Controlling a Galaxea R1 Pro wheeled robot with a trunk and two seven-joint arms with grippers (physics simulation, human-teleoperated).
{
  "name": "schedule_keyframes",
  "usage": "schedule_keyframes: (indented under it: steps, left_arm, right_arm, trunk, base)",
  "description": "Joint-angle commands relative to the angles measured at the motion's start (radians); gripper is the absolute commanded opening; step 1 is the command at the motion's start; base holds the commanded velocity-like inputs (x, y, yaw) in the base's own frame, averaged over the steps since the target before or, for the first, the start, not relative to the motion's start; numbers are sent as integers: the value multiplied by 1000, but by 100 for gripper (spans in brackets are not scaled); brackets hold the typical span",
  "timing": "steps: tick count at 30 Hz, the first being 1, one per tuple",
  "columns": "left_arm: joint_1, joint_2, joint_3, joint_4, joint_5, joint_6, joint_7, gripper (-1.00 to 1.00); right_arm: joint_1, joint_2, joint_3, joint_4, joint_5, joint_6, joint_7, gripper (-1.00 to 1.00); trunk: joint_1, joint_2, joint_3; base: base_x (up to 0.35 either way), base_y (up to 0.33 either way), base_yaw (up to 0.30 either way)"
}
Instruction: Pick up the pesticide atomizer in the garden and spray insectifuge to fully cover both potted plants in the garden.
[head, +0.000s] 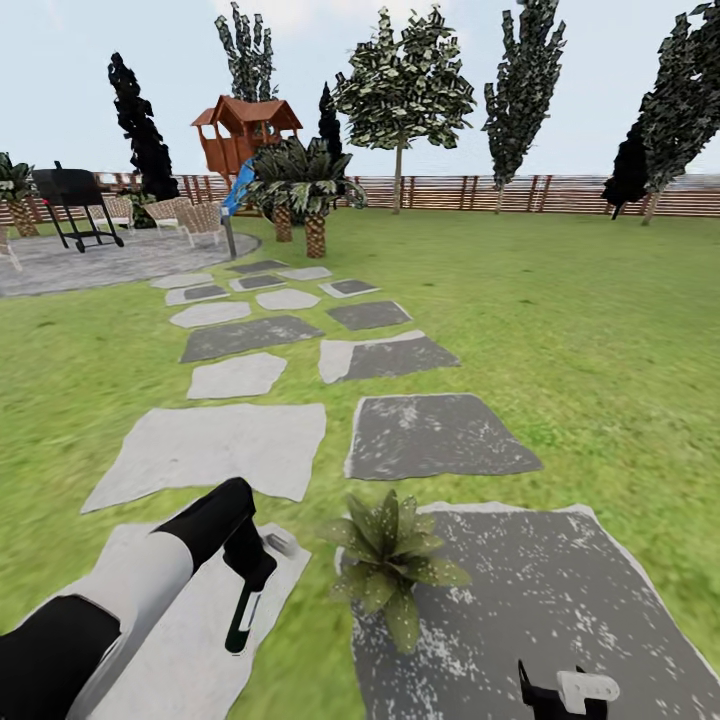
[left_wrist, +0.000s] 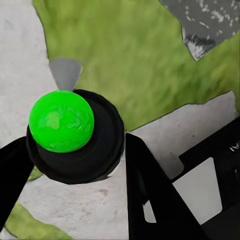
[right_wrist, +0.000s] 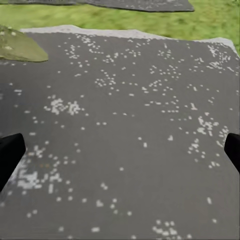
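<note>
Potted plant (head: 392, 565), a low rosette of pointed green leaves, sits at six o'clock in the head view, straddling grass and the edge of a dark stepping stone (head: 540, 610). At eight o'clock the left gripper (head: 245, 610) hangs over a pale stone (head: 190, 640); its wrist view shows a black holder with a green ball (left_wrist: 61, 121) between the fingers, grip uncertain. The right gripper (right_wrist: 120, 152) is spread wide above the dark stone.

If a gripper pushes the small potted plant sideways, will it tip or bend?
The potted plant is low and wide, so it probably slides rather than tips. Its pointed leaves look thin and would likely bend first. Its pot is hidden, so weight is unclear.
</note>
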Motion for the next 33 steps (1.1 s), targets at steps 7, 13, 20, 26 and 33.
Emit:
schedule_keyframes:
  steps: [7,13,20,26,33]
  left_arm:
    - [-1,0,-1,-3,-10,5,-8,-100]
    - [10,0,-1,-1,-10,3,-8,-100]
    - [20,13,67,-1,-9,-12,18,-100]
    - [24,30,287,2,-6,-166,223,-100]
    - [94,29,543,0,0,-424,304,-100]
  right_arm:
    - [-1,0,-7,1,3,-4,1,100]
    - [-1,0,-6,1,3,-4,1,100]
    - [-1,0,-6,1,3,-4,1,100]
    - [-1,0,-6,1,3,-4,1,100]
    - [0,0,-6,1,3,-4,1,100]
  trunk:
    - [0,0,-1]
    - [0,0,-1]
    - [0,0,-1]
    - [0,0,-1]
    - [0,0,-1]
  base:
    - [83,295,0]
    - [2,202,0]
    - [0,7,0]
    - [-136,0,0]
    - [-329,0,2]
